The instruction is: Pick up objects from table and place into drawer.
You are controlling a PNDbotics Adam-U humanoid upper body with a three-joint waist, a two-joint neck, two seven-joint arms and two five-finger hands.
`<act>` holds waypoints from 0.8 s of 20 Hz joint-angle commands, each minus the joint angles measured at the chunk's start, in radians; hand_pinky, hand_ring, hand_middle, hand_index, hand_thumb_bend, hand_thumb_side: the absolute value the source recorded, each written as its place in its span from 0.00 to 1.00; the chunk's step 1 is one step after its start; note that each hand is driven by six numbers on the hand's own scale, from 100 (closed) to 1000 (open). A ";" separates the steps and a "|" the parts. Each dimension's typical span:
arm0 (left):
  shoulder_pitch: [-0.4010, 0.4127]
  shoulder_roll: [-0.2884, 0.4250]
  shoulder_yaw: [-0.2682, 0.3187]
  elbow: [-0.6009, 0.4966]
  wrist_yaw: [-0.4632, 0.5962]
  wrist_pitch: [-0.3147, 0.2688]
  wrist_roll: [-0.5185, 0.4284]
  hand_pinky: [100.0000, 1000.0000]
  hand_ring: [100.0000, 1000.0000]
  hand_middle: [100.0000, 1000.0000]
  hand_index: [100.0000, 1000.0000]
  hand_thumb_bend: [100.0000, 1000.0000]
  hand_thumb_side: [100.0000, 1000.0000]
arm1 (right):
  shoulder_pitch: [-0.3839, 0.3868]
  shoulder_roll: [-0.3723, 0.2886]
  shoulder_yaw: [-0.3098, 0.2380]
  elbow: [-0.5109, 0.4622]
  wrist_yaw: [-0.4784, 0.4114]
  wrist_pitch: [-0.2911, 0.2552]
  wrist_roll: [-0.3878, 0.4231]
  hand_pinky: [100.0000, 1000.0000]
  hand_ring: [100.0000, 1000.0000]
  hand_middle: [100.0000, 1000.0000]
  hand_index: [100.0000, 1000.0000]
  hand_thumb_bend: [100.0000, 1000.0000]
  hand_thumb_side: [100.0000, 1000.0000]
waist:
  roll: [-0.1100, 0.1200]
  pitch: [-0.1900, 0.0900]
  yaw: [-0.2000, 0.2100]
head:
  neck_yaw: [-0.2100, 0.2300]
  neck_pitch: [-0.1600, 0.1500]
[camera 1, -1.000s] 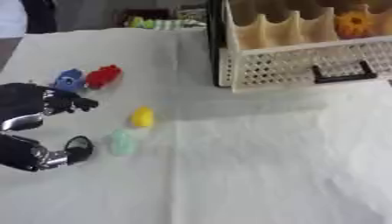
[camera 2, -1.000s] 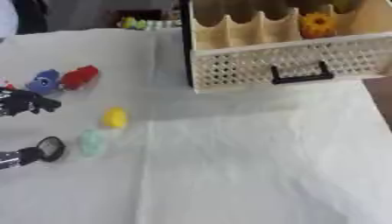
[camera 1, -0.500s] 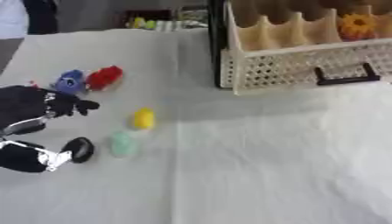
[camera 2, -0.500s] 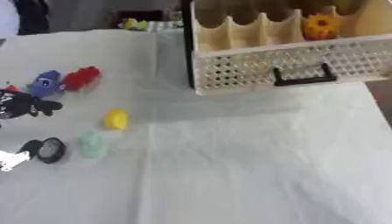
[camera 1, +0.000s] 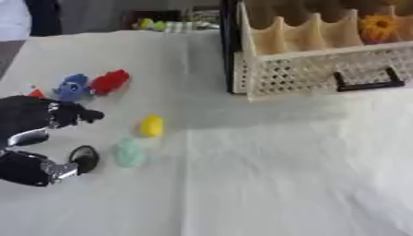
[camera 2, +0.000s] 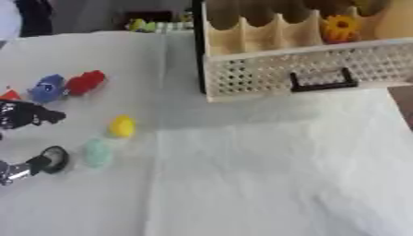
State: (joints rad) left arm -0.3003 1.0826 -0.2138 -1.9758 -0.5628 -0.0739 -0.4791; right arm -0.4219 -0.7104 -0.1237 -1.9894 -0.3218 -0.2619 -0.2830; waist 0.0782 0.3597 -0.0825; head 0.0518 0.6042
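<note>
A staged test bench, most likely in a lab rather than a home. The table (camera 1: 266, 184) is draped edge to edge in a creased white cloth (camera 2: 266, 175). Small bright toys (camera 1: 109, 82) lie scattered near its left edge, and a perforated cream drawer (camera 2: 315, 69) with wooden dividers and a black handle (camera 2: 322, 83) sits at the far right corner. Beyond the far edge stand dark furniture and a cluttered shelf (camera 1: 165, 23).
</note>
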 commanded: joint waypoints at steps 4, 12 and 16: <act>-0.013 0.028 0.007 0.010 0.012 -0.006 -0.026 0.51 0.71 0.75 0.96 0.31 1.00 | -0.006 -0.016 -0.017 -0.011 -0.006 0.006 -0.003 0.53 0.51 0.30 0.67 0.00 0.95 | -0.001 -0.013 -0.003 | 0.006 -0.012; -0.027 0.016 0.028 0.033 0.017 0.013 0.005 0.41 0.65 0.69 0.83 0.31 1.00 | 0.001 -0.004 -0.020 -0.011 -0.006 0.016 0.001 0.53 0.51 0.28 0.67 0.00 0.95 | -0.001 -0.004 -0.003 | 0.011 -0.026; -0.022 0.015 0.036 0.036 0.035 0.025 0.059 0.41 0.66 0.70 0.80 0.27 0.97 | 0.003 0.000 -0.023 -0.011 -0.005 0.020 0.005 0.53 0.51 0.28 0.67 0.00 0.95 | 0.000 -0.001 -0.004 | 0.012 -0.030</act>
State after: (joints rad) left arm -0.3162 1.0728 -0.1985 -1.9366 -0.5372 -0.0525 -0.4381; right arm -0.4128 -0.6911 -0.1331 -1.9894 -0.3222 -0.2446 -0.2801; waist 0.0797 0.3749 -0.0862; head 0.0600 0.5863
